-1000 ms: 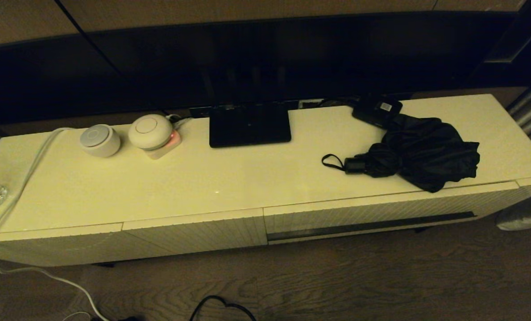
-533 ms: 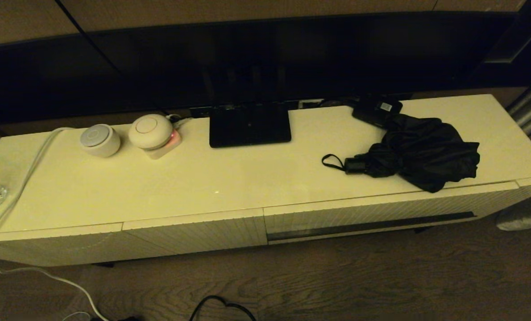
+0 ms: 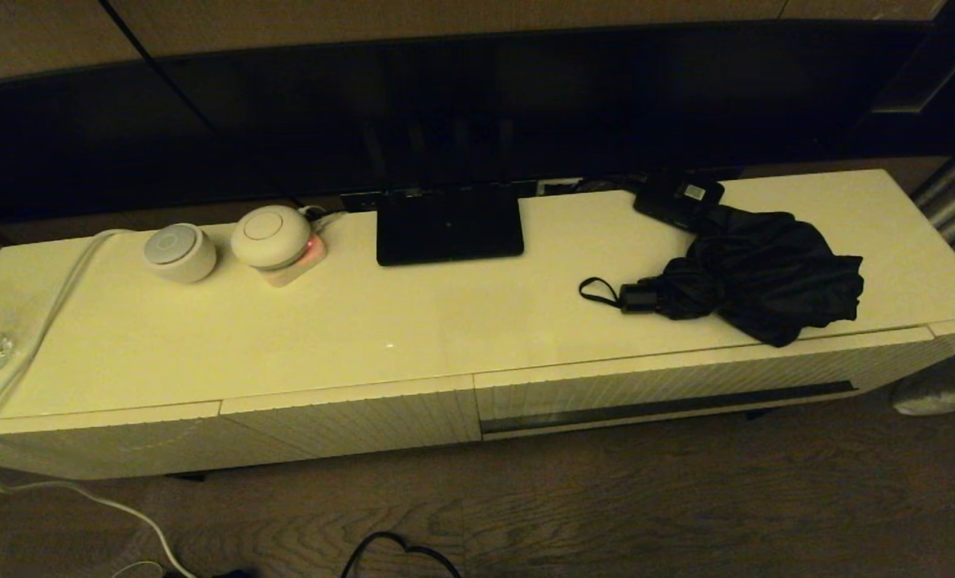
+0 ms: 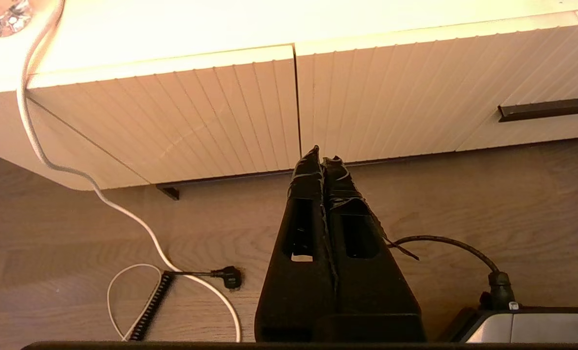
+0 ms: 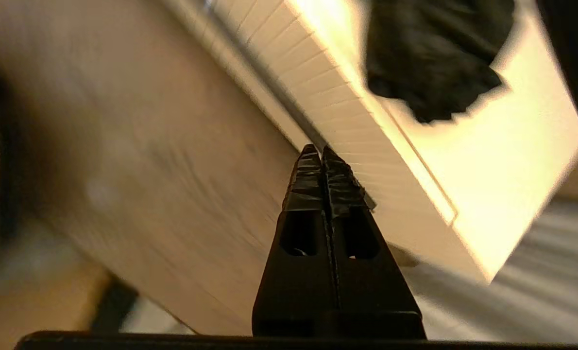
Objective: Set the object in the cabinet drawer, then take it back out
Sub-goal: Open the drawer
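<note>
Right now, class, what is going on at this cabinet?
Nothing is being handled yet. The black umbrella lies on the cabinet top, above the closed drawer with the long slot handle. The right gripper, jaws shut and empty, points at the drawer front from the floor side. The left gripper, also shut and empty, hangs low before the ribbed panels.

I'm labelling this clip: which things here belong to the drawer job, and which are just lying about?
Job: black umbrella on the cabinet top; closed drawer below it; right gripper, shut, near the drawer front.
Lying about: small black box, two round white devices, white cable, parked left gripper.
</note>
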